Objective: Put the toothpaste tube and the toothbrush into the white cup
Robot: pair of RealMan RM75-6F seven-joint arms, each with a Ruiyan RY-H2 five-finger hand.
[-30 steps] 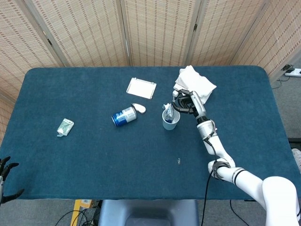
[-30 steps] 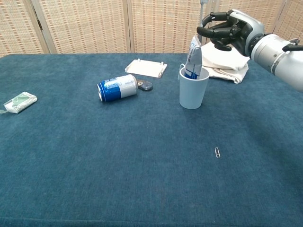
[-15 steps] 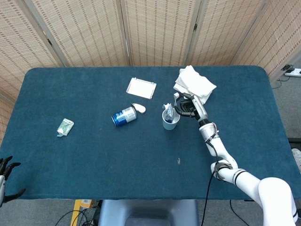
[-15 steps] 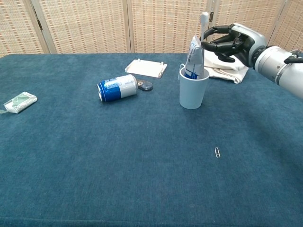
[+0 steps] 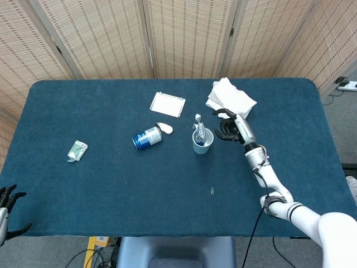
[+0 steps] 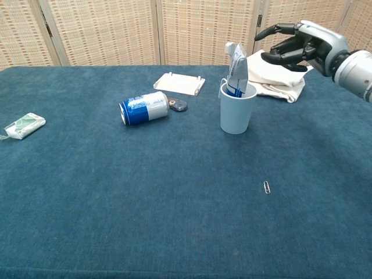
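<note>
We see the white cup (image 6: pixel 238 115) standing upright near the middle of the blue worktop (image 6: pixel 174 203). The toothpaste tube (image 6: pixel 236 71) stands in it, leaning on the rim so it stays up. We cannot make out the toothbrush clearly here. To the cup's right hovers the right hand (image 6: pixel 299 47), its fingers (image 6: pixel 276 56) spread and holding nothing, well apart from the cup. Behind it lies a folded white cloth (image 6: pixel 278 81). Left of the cup lie a tipped can (image 6: pixel 143 108), a flat white tray (image 6: pixel 179 83) and a small packet (image 6: pixel 24 126). The left hand (image 5: pixel 6 202) hovers over the worktop's near left corner, fingers apart and empty.
</note>
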